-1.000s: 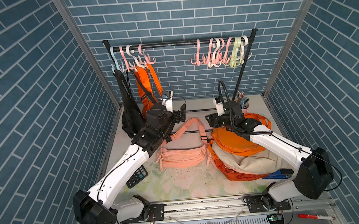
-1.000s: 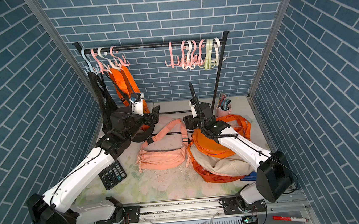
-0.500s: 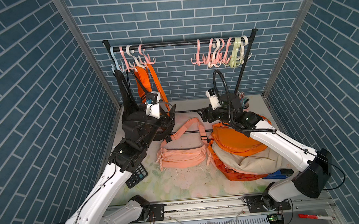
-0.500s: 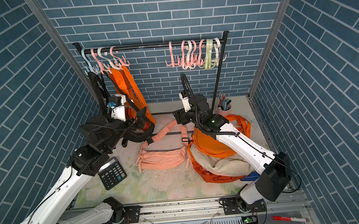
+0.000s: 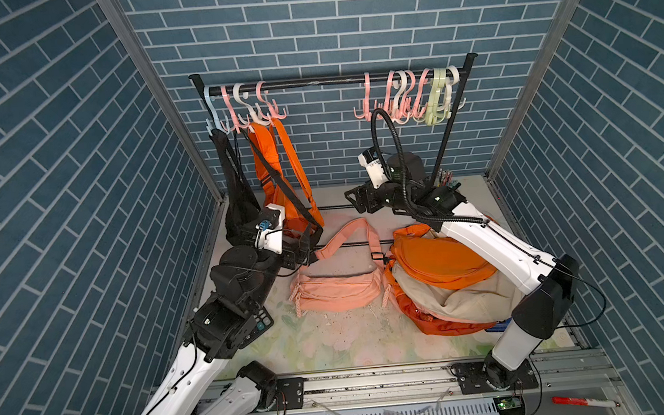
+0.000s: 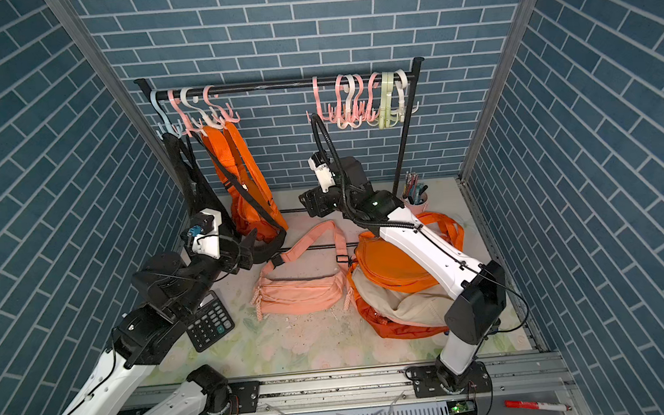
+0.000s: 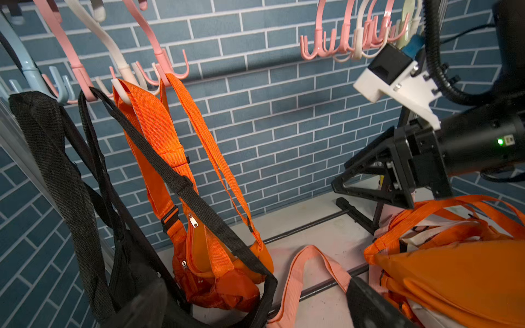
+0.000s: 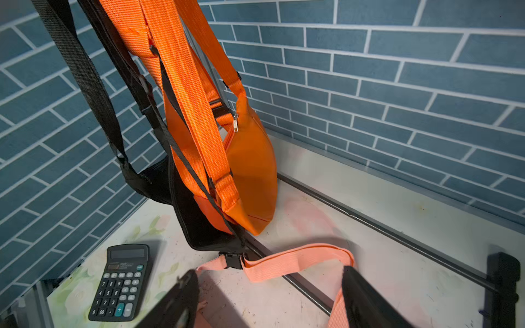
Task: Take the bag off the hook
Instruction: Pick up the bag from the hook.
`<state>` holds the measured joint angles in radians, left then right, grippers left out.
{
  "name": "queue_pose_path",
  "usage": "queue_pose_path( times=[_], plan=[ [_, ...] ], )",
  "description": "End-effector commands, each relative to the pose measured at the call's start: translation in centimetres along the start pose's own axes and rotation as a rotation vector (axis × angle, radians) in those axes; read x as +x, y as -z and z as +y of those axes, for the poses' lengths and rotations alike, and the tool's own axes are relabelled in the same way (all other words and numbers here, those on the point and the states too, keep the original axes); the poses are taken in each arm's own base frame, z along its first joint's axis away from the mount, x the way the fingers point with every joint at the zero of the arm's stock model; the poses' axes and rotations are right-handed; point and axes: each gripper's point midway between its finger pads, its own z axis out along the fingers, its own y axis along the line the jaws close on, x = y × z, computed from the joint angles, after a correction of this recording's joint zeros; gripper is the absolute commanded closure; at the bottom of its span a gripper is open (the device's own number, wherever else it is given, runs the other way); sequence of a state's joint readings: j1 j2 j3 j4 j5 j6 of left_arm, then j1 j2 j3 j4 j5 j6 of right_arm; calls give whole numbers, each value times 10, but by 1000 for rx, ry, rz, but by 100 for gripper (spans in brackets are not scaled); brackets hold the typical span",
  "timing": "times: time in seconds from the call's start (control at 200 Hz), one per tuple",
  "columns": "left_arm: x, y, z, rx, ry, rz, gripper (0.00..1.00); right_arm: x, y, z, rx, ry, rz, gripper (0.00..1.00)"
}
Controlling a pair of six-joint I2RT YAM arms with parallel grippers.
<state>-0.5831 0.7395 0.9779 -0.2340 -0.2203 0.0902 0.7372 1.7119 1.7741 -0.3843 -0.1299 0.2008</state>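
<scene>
Since it hangs slack from the left end of the rail (image 5: 332, 81), the orange bag (image 7: 216, 272) looks light and floppy — likely to swing. The best hold is probably its wide woven strap (image 7: 154, 125), just under the white hook (image 7: 125, 72). Left gripper (image 5: 305, 245) and right gripper (image 5: 356, 202) both stand spread, holding nothing.

Your white-and-black left arm (image 5: 197, 365) was stretched forward | its black left gripper (image 5: 305, 244) gaped wide | your black right gripper (image 5: 356, 200) hovered, jaws apart.
</scene>
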Motion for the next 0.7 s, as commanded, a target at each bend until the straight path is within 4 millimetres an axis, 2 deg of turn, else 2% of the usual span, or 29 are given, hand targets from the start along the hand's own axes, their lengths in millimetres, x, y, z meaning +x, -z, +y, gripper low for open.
queue_pose_path(
  times=[0.0, 0.32, 0.52, 0.695],
  plan=[
    [3, 7, 3, -10, -14, -2, 1, -6, -7, 15, -66, 39, 14, 23],
    [18, 12, 6, -22, -17, 3, 1, -27, -36, 35, -156, 61, 7, 27],
    [28, 6, -4, 21, -5, 36, 1, -34, -52, 45, -199, 85, -7, 29],
    [29, 4, -9, 46, 15, 36, 1, -39, -67, 52, -228, 90, -22, 30]
  ],
)
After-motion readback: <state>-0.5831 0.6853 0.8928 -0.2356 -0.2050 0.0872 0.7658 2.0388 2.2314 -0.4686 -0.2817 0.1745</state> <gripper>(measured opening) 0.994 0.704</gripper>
